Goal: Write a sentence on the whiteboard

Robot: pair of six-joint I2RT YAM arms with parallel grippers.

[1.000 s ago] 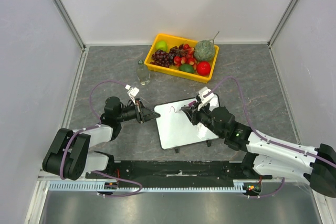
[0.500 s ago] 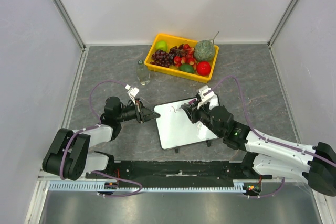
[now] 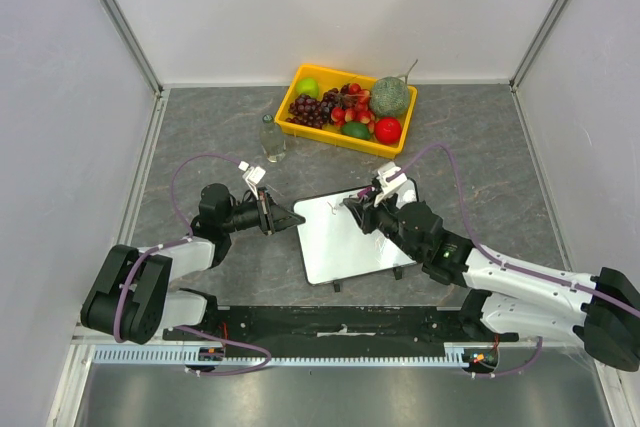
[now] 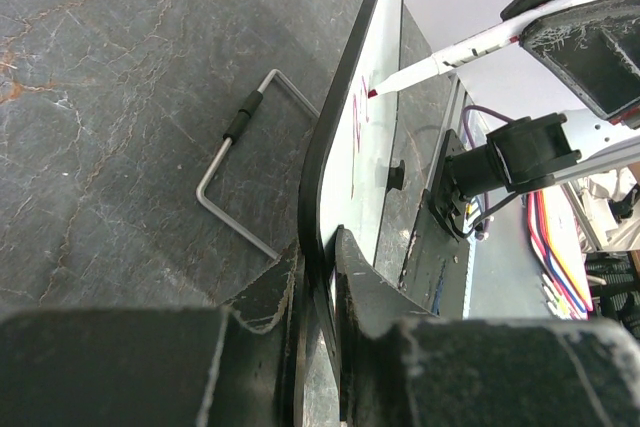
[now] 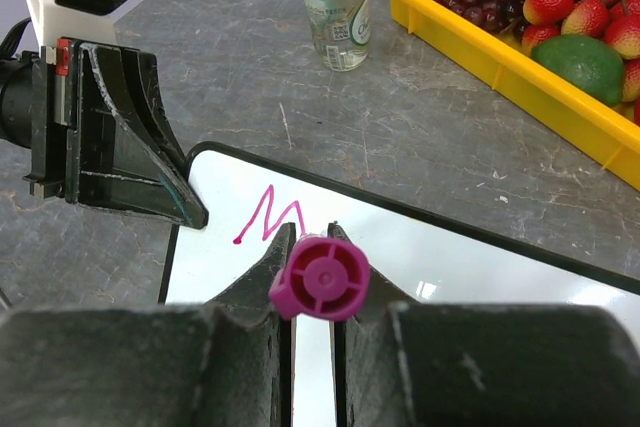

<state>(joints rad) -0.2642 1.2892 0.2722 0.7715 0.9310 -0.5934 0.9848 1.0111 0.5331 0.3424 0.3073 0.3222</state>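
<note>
1. Grey, stone-veined desk (image 3: 200, 127), walled in by plain white panels on three sides.
2. The whiteboard (image 3: 345, 242) lies near the middle of the desk, toward the front edge and turned slightly askew. Its black rim and small black feet show along the near side.
3. The left jaws are closed tight on the board's left edge near the upper corner. The wrist view shows the thin black rim pinched between the two fingers (image 4: 280, 292).
4. The right jaws are clamped around a magenta marker (image 5: 320, 277). Its capped end faces the wrist camera and its body slants down toward the board.
5. The marker tip meets the white surface near the board's upper left part.
6. The sentence (image 5: 268, 215) is only a short magenta zigzag stroke with a dot at its left end, close to the left jaws.
7. A yellow tray (image 3: 320, 134) of fruit sits at the back of the desk, well apart from the board.
8. A small clear bottle (image 3: 271, 137) stands just beside the tray's left end.
</note>
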